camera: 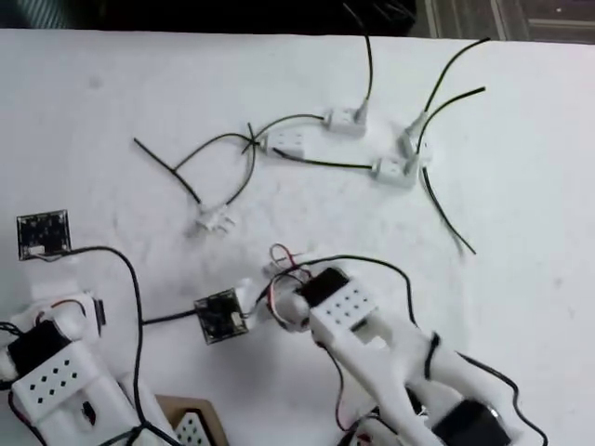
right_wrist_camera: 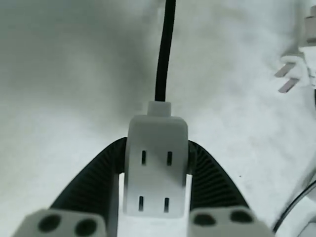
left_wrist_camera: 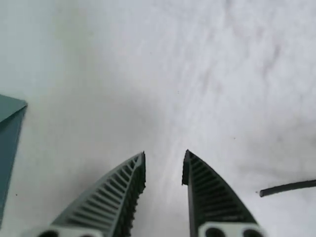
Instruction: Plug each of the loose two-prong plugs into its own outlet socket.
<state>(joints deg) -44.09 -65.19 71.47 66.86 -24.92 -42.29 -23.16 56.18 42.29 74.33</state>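
While the left arm (camera: 56,381) sits at 7 o'clock in the high view, the left claw (left_wrist_camera: 164,158) hangs over bare table (left_wrist_camera: 222,74) with its fingers apart and nothing between them. The right arm (camera: 372,344) comes in from 5 o'clock. The right claw (right_wrist_camera: 157,144) is clamped on the two sides of a white socket block (right_wrist_camera: 155,182). Both pairs of slots on that block face up and are empty, and its black cord (right_wrist_camera: 165,49) runs straight away from the claw.

Just beyond the right arm's tip, toward 10 o'clock from it, a loose plug (camera: 216,220) lies flat on the table with its two prongs bare, touching no socket.

Farther off, between 12 and 1 o'clock, the other white blocks (camera: 286,139) and plug ends lie among crossing black cords. Three pairs there are already pushed together.

The job looks to be well under way. One socket is in hand but unfilled, and the nearest plug is not yet picked up. The right claw seems likely to bring its socket to it.
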